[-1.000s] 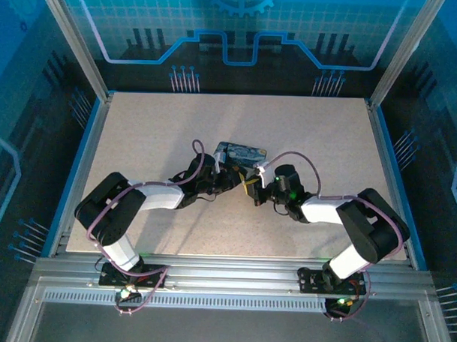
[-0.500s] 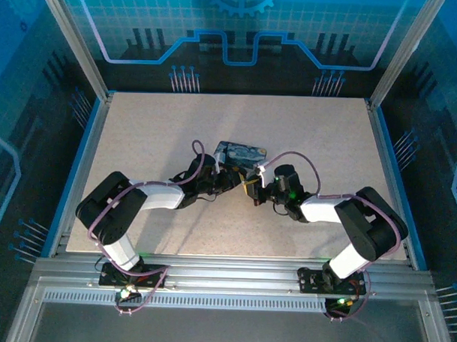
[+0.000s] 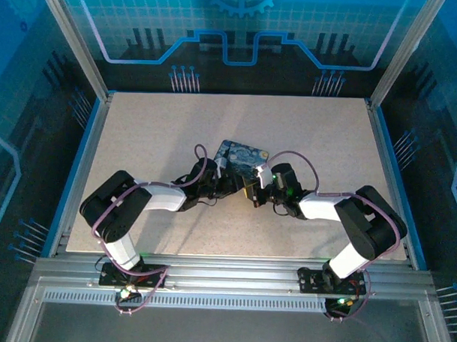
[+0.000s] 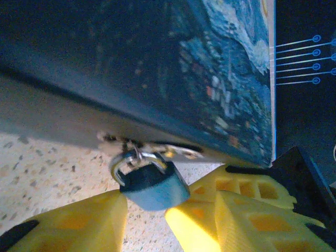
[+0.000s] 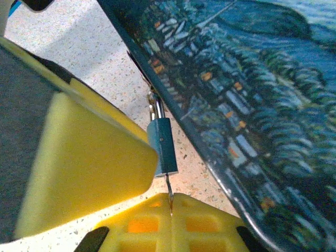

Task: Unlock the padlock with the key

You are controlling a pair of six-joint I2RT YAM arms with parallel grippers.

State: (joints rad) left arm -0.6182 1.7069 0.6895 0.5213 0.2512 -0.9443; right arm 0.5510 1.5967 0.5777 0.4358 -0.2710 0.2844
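Well, with the left gripper [image 4: 144,215] parted loosely either side of the tiny bluish padlock [image 4: 151,184] hanging off the night-sky painted tin [image 5: 252,105], and the right gripper [image 5: 160,186] pinched shut on the thin dark metal key [image 5: 169,190] in its base, I'd steady the body first, then twist gently.

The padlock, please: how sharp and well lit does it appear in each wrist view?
Left wrist view: the padlock is lit and fairly sharp, below the dark, blurred side of the tin; right wrist view: it is crisp, seen edge-on.
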